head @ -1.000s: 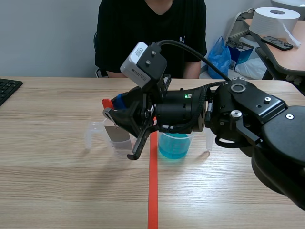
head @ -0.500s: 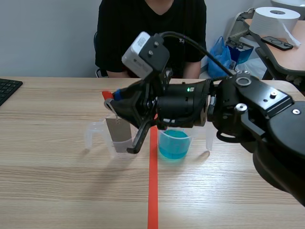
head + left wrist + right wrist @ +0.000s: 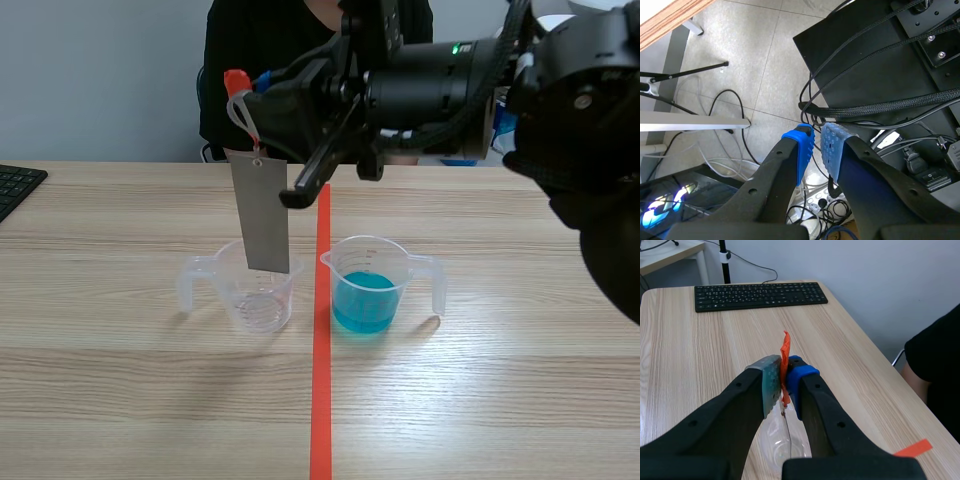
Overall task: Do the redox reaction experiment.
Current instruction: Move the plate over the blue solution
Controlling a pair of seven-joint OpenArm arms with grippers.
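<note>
One metal strip (image 3: 262, 212) has risen from the clear cup (image 3: 262, 303), pinched by my right gripper (image 3: 250, 95); blue cup (image 3: 366, 292), 3 o'clock, probably next.

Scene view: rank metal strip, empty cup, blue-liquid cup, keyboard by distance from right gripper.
1. grey metal strip, hanging from the right gripper's fingers
2. empty clear plastic measuring cup, under the strip
3. clear measuring cup of blue liquid, beside the empty one
4. black keyboard, far left
</note>
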